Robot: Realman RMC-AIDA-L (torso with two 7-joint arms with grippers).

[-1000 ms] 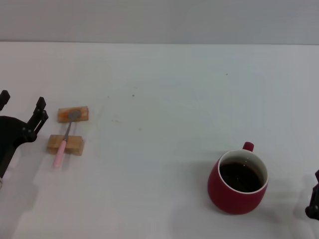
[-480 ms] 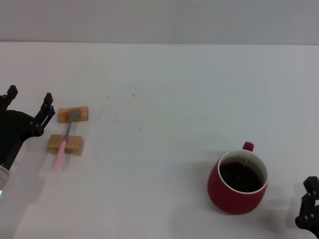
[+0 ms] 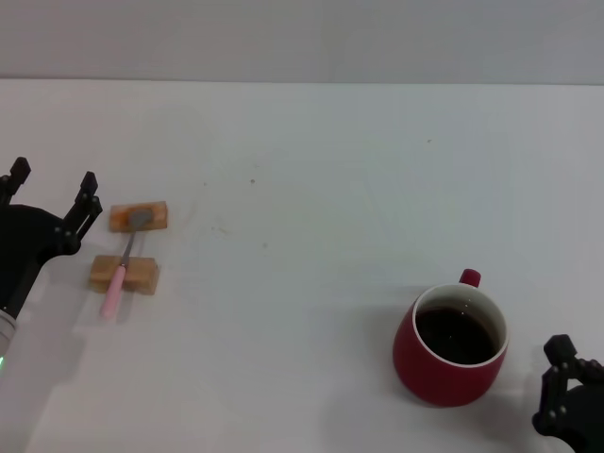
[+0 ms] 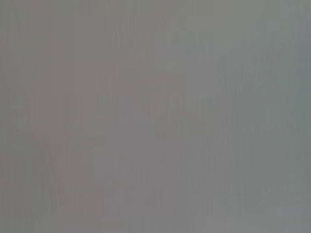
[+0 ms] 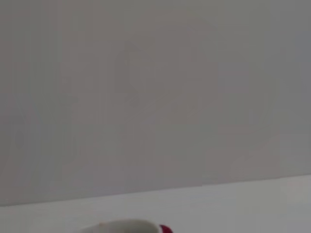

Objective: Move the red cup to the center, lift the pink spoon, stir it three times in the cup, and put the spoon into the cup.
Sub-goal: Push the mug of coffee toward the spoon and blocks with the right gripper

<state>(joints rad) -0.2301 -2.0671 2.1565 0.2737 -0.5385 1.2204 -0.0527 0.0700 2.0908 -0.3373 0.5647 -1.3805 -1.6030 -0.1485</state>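
1. White desk [image 3: 311,170] carries everything.
2. Red cup [image 3: 451,347] stands upright at near right, handle facing away.
3. Left gripper [image 3: 49,195], fingers spread, hovers just left of two wooden blocks [image 3: 125,274].
4. Right gripper [image 3: 566,396] sits beside the cup; its state cannot be told.
5. Pink spoon [image 3: 122,267] lies across both blocks.

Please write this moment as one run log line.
left tool: open, beside pink spoon | right tool: right of red cup, apart | spoon: on two blocks
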